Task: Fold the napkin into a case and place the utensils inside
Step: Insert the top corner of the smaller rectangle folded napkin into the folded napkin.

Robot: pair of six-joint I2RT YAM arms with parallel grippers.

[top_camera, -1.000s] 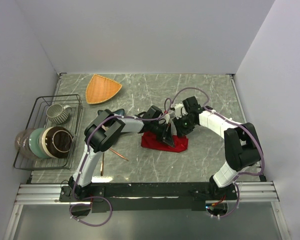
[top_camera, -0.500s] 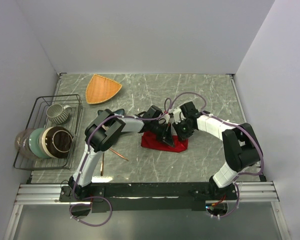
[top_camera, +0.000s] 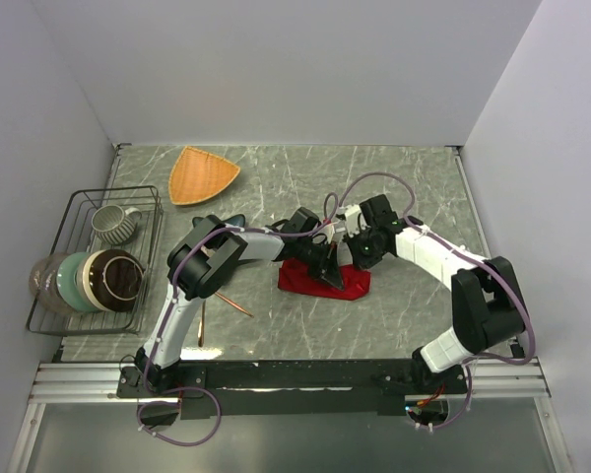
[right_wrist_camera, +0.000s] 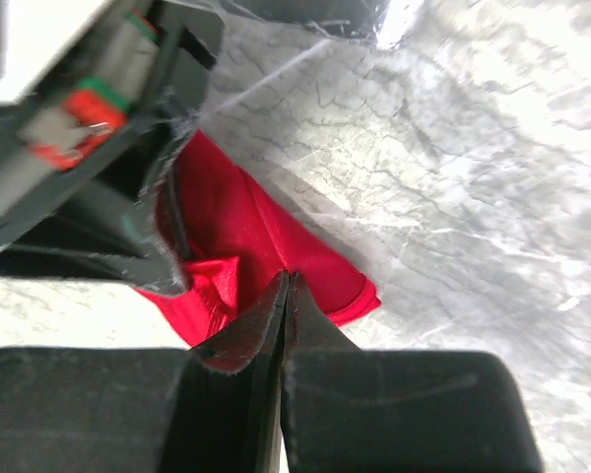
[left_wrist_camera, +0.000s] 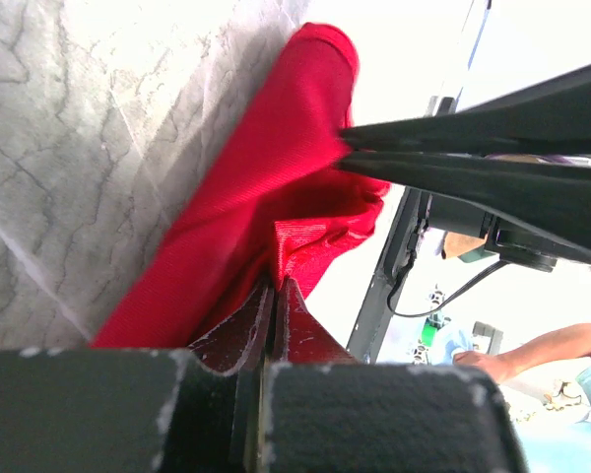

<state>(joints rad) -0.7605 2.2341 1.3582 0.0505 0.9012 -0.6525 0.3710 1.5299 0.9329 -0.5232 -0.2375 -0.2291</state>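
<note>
The red napkin (top_camera: pixel 343 287) lies bunched on the marble table, between both grippers. My left gripper (top_camera: pixel 329 266) is shut, and a raised fold of the napkin (left_wrist_camera: pixel 266 177) is pinched at its tips (left_wrist_camera: pixel 274 284). My right gripper (top_camera: pixel 359 257) comes in from the right and is shut too, its tips (right_wrist_camera: pixel 287 278) nipping the napkin (right_wrist_camera: pixel 246 227) near its far edge. In the left wrist view the right fingers (left_wrist_camera: pixel 473 148) meet the cloth's upper edge. Two copper utensils (top_camera: pixel 234 304) lie on the table left of the napkin, by the left arm.
An orange triangular plate (top_camera: pixel 203 174) sits at the back left. A wire rack (top_camera: pixel 49 310) on the left holds a mug (top_camera: pixel 113 223) and bowls (top_camera: pixel 98 280). A dark blue dish (top_camera: pixel 232 219) peeks out behind the left arm. Walls close in the sides.
My right gripper has closed from partly open onto the napkin, and the right arm's elbow has swung outward to the right. The left gripper keeps its pinch in place.
</note>
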